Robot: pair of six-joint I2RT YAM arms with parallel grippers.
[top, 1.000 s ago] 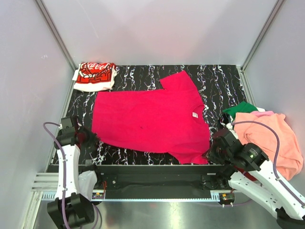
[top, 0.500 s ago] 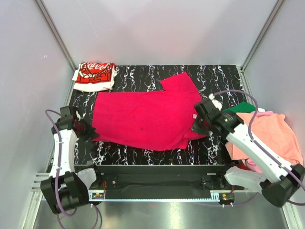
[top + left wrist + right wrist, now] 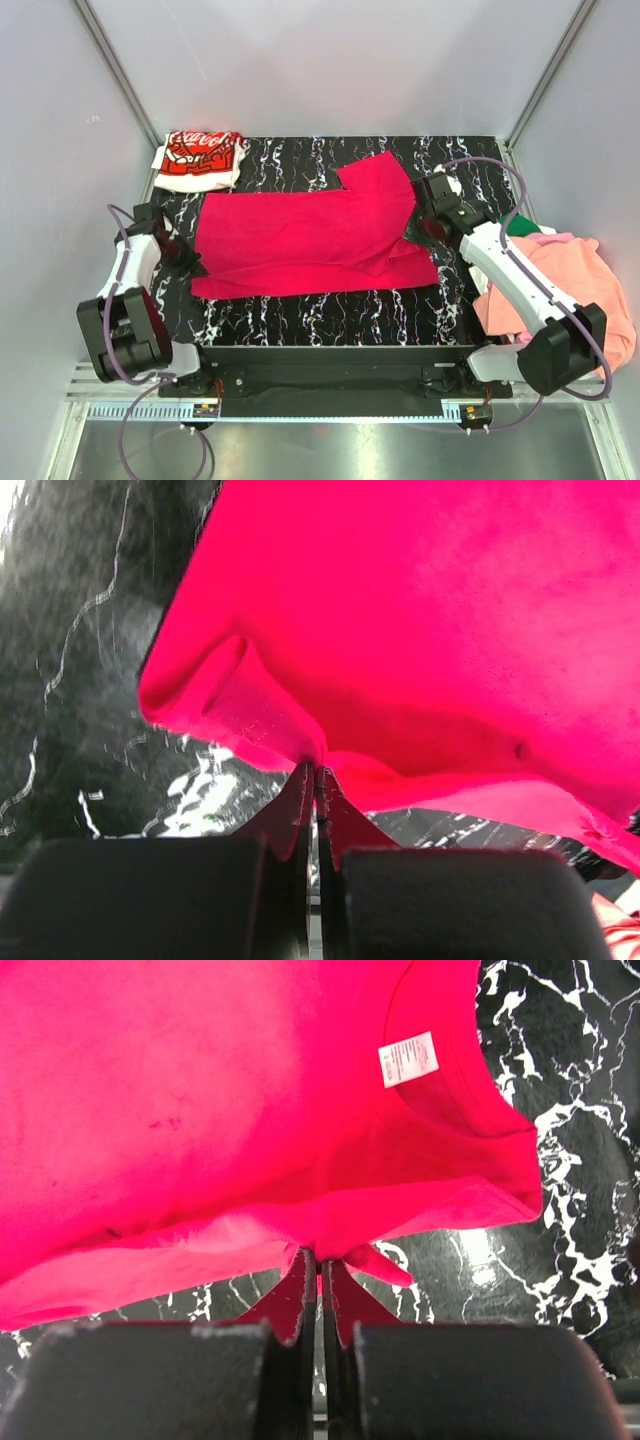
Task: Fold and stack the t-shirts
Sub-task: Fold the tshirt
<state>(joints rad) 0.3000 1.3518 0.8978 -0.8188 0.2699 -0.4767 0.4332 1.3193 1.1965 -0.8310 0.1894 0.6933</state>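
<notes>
The crimson-pink t-shirt (image 3: pixel 310 240) lies on the black marbled mat, its near edge lifted and folded a little way back, one sleeve pointing to the back right. My left gripper (image 3: pixel 190 262) is shut on its left edge (image 3: pixel 300 745). My right gripper (image 3: pixel 418 235) is shut on its right edge near the collar, white label (image 3: pixel 408 1058) showing. A folded white t-shirt with red logo print (image 3: pixel 200 158) sits at the back left corner. A heap of salmon-orange (image 3: pixel 565 290), pink and green (image 3: pixel 510 226) t-shirts lies at the right.
The black marbled mat (image 3: pixel 330 310) shows bare along its near strip and at the back. Grey walls enclose the workspace on left, back and right. A metal rail (image 3: pixel 330 385) runs along the near edge.
Both grippers have carried the near edge of the crimson-pink t-shirt away from the front, folding it over itself. The right arm swung from the near right corner toward the back.
</notes>
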